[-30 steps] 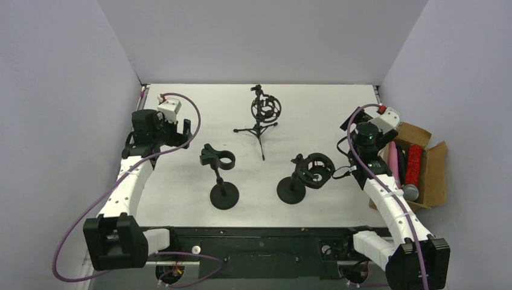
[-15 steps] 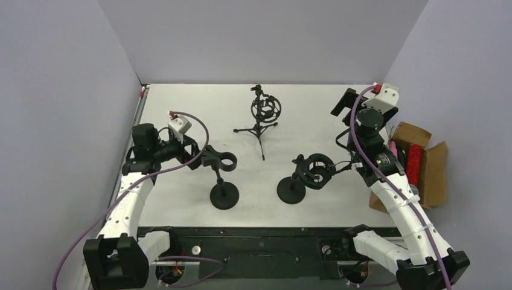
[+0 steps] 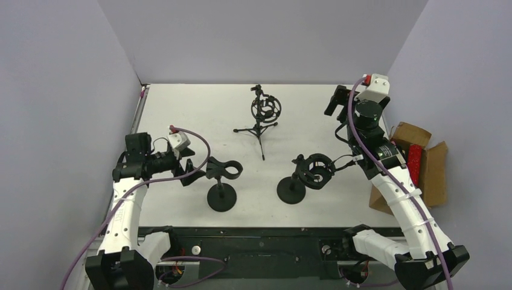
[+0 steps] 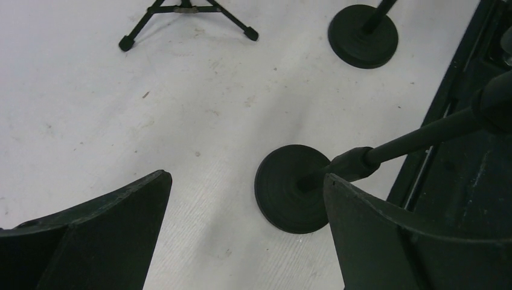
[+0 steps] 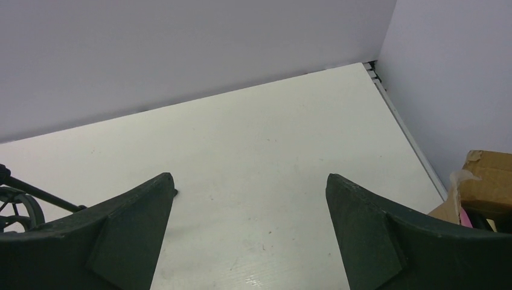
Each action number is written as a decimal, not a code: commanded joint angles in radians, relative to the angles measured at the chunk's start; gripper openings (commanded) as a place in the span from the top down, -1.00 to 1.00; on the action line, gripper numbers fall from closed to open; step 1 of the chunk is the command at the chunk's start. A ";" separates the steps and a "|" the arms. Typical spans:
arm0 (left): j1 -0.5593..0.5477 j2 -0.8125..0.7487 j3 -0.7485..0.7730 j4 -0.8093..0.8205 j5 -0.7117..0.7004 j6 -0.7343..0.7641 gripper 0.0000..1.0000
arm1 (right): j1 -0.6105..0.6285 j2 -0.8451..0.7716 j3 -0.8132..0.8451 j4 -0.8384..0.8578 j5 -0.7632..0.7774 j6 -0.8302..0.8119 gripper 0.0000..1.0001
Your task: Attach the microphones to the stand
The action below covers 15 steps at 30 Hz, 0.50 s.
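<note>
Currently, by view:

Top cam: L gripper [image 3: 192,168] sits low at L side of table [image 3: 181,109], just beside the clip of round-base stand [image 3: 221,196]. R gripper [image 3: 334,101] is raised over far-R of table, well apart from all stands. Shock-mount stand [image 3: 311,171] is centre-R, tripod stand [image 3: 264,115] farther back. Cardboard box [image 3: 433,175] is at R edge w/ red mic [image 3: 414,158] inside; other contents unclear.

L wrist cam: fingers [image 4: 108,229] wide apart. Round-base stand's pole runs just beside R finger; contact can't be told. Tripod feet and second base show at top.

R wrist cam: R gripper's fingers also wide apart, over white table. Box corner at R w/ pink sliver [image 5: 465,217]; top cam shows only red clearly.
</note>
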 commanded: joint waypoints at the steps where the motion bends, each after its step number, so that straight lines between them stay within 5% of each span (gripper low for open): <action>1: 0.037 -0.019 -0.027 0.339 -0.083 -0.271 -0.93 | 0.014 0.025 0.061 -0.021 -0.062 -0.021 -0.82; 8: 0.049 -0.009 -0.046 0.735 -0.231 -0.691 -0.93 | 0.055 0.050 0.081 -0.033 -0.083 -0.044 -0.82; 12: 0.075 -0.015 -0.029 0.794 -0.352 -0.831 -0.93 | 0.101 0.064 0.088 -0.043 -0.077 -0.056 -0.82; 15: 0.099 -0.029 -0.009 0.784 -0.295 -0.851 -0.93 | 0.119 0.067 0.088 -0.044 -0.079 -0.061 -0.83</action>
